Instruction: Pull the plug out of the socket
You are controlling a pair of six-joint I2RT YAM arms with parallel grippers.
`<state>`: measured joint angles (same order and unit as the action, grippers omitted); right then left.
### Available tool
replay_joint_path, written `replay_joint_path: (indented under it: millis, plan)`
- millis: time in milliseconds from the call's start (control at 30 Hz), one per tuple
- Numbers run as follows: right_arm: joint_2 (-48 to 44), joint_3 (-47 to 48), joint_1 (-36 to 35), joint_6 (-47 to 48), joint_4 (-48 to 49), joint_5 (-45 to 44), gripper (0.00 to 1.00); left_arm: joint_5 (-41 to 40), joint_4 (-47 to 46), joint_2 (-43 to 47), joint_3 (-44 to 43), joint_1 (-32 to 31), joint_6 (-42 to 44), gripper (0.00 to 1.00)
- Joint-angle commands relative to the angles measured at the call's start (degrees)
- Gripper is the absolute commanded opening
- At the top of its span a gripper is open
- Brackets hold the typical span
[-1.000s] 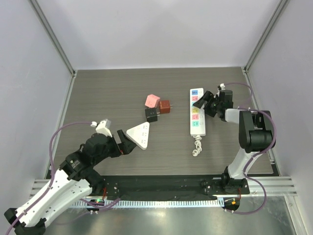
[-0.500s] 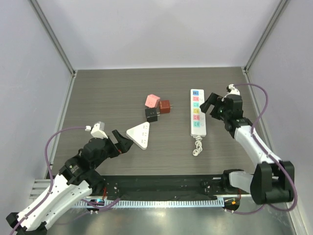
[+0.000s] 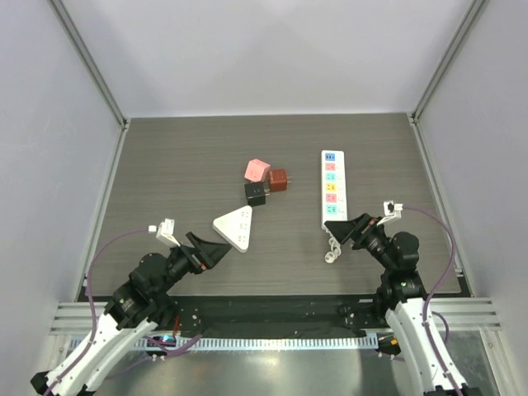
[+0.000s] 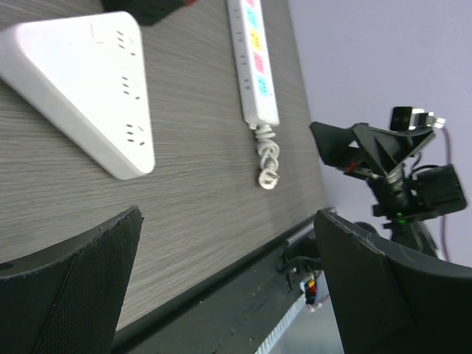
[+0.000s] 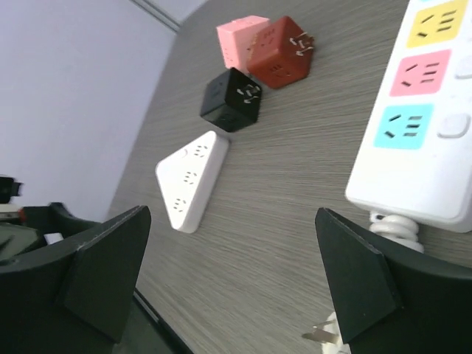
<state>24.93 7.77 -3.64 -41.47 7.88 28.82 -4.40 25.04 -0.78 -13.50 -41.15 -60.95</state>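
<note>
Across the grey surface [image 3: 165, 157], my right claw [image 3: 351, 228] stands spread just short of the socket's [image 3: 332, 190] corded end. The strip's far outlets are cut off in the wrist view. My left claw [image 3: 216, 247], likewise spread, faces the white triangular plate [image 3: 235, 226]. Three cubes [image 3: 277, 179] lie beyond.

Bare table [image 3: 388, 165] ran along the right side of the socket [image 3: 332, 190], open for a pass. Left of the socket, past a gap: pink cube [image 3: 257, 171], red-brown cube [image 3: 278, 179], black cube [image 3: 256, 193] bunched together; white triangular plate [image 3: 235, 227] farther left. Knotted cord [image 3: 332, 245] crowded the socket's near end, right gripper [image 3: 346, 229] just beside it.
</note>
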Motion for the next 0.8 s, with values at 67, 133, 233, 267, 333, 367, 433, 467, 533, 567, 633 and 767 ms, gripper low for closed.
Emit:
replay_joint_path:
  millis: [67,133,233,267,333,367,433,467,533,567,633,767]
  plan:
    - [-18.6,-11.9,-0.1,-13.2,2.1,1.6,1.00,10.3,-14.5,-0.8,5.6,0.1,-4.0,1.00]
    - [-24.7,-14.3,-0.1,-15.9,-3.5,-0.2,1.00,10.7,-19.1,3.4,10.2,0.1,-6.3,1.00]
    - [-20.7,-14.3,-0.2,-14.4,-5.4,-0.3,1.00,13.3,-29.0,1.3,14.9,0.1,-9.4,1.00]
    - [-19.4,-14.4,-0.2,-13.8,-5.9,-1.0,1.00,13.9,-31.3,1.5,16.5,0.1,-11.3,1.00]
    - [-15.0,-14.3,-0.1,-12.5,-6.8,-2.4,1.00,13.1,-29.3,3.5,17.0,0.1,-10.9,1.00]
    - [-13.4,-14.3,-0.3,-11.9,-6.6,-2.5,1.00,13.8,-29.3,3.2,17.0,0.1,-10.3,1.00]
    - [-10.5,-14.4,-0.2,-11.7,-5.1,-2.0,1.00,14.4,-28.6,3.1,16.9,0.1,-10.1,1.00]
    - [-9.8,-14.4,-0.2,-11.7,-3.8,-1.2,1.00,14.5,-27.8,3.5,17.0,0.2,-9.7,1.00]
    - [-8.7,-14.4,-0.2,-11.9,-1.8,-0.6,1.00,14.9,-26.6,3.1,16.9,0.1,-9.4,1.00]
    - [-7.9,-14.4,-0.3,-11.9,-1.4,-0.3,1.00,14.7,-25.7,3.4,16.8,0.1,-9.3,1.00]
    - [-7.3,-14.5,-0.2,-11.5,-0.3,0.3,1.00,14.5,-25.2,3.3,16.9,0.1,-8.8,1.00]
    - [-6.5,-14.6,-0.3,-11.8,3.5,4.0,1.00,14.4,-22.6,3.3,16.7,0.1,-8.6,1.00]
